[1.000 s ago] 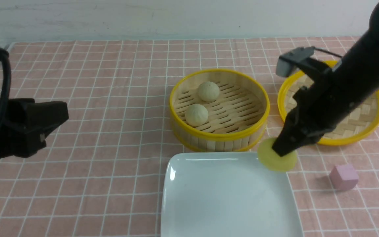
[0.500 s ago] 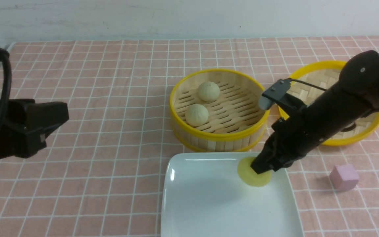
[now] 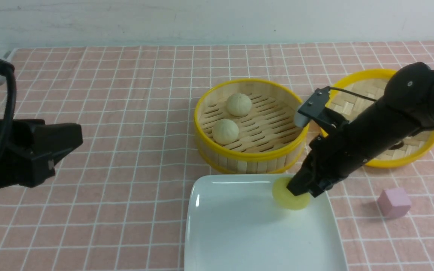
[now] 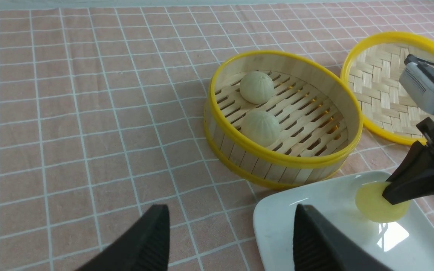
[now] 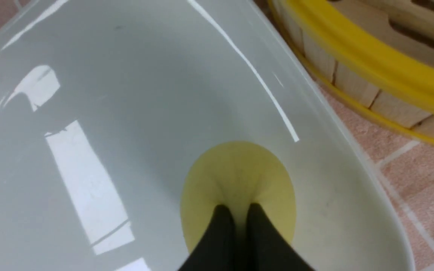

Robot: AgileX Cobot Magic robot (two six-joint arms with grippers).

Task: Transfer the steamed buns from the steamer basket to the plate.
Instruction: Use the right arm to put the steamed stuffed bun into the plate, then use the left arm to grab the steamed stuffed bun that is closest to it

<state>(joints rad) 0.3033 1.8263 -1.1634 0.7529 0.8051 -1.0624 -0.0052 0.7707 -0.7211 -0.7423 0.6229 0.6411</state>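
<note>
Just right of the frame's centre, the right gripper [image 3: 299, 189], pinched tight on the yellow bun [image 3: 291, 201], has carried it from beside the plate [image 3: 239, 233] to its upper-right corner, so release looks due; two pale buns [image 3: 225, 131] wait in the steamer basket [image 3: 251, 159].

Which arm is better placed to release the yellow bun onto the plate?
Right: the right hand pinches the yellow bun over the plate; the left hand hangs open and empty.
</note>
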